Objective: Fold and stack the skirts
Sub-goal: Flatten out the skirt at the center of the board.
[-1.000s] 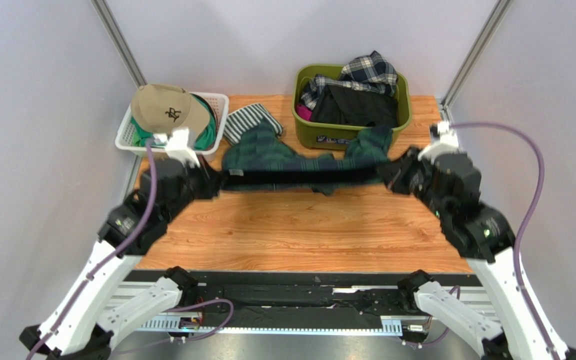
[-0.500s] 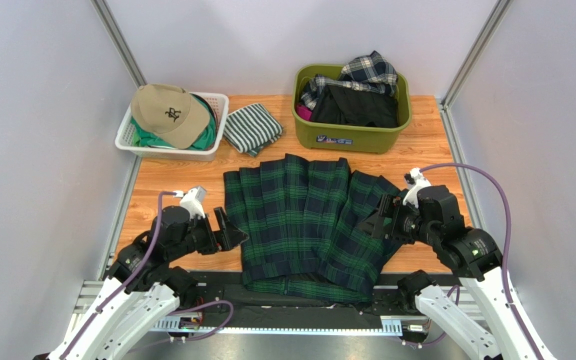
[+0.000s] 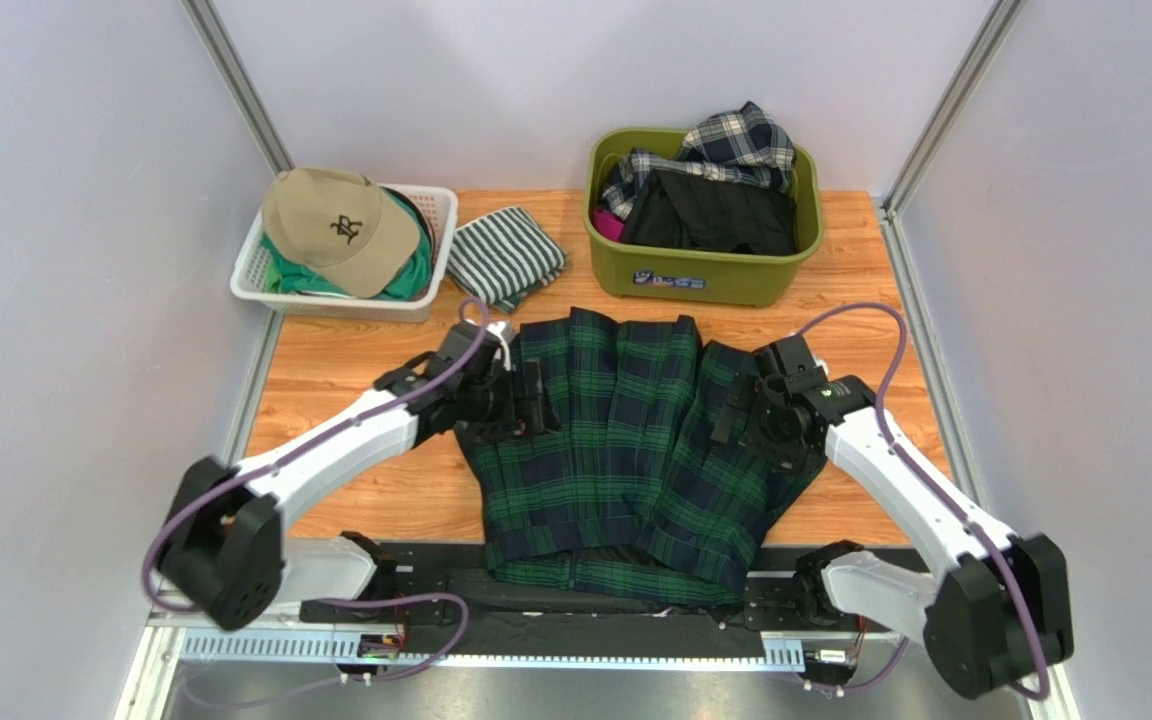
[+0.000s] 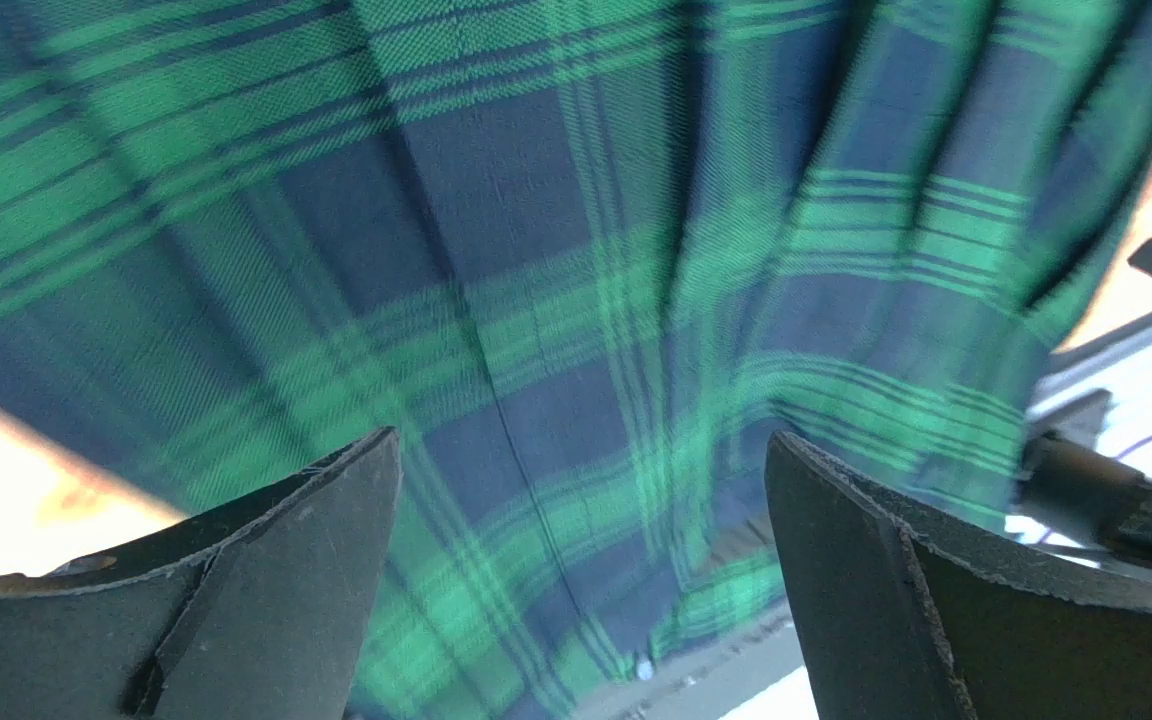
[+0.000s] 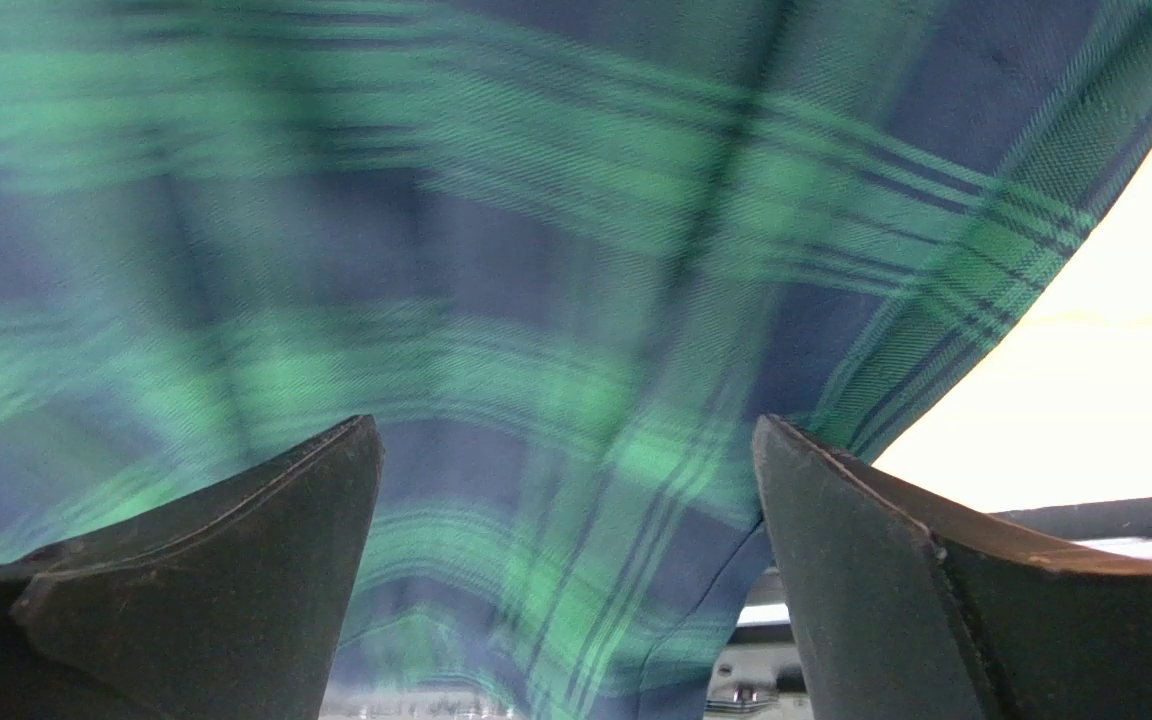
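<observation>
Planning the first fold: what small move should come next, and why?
Probably lower and close both on the cloth: the tartan skirt lies spread flat, and the left gripper and right gripper hover open over its far half, holding nothing.

A wooden worktop (image 3: pixel 330 375) with warm orange-brown grain fills the middle of the booth. Plain pale grey panels close it in: a back wall (image 3: pixel 582 68), a left wall (image 3: pixel 71 300) and a right wall (image 3: pixel 1093 270). Slim metal posts stand in the far corners, one on the left (image 3: pixel 237 83) and one on the right (image 3: pixel 958 90). A black frame strip (image 3: pixel 417 555) runs along the near edge. The light is soft and even, with only faint shadows. In the right wrist view a washed-out pale patch (image 5: pixel 1123 345) is probably the same wood, overexposed.
</observation>
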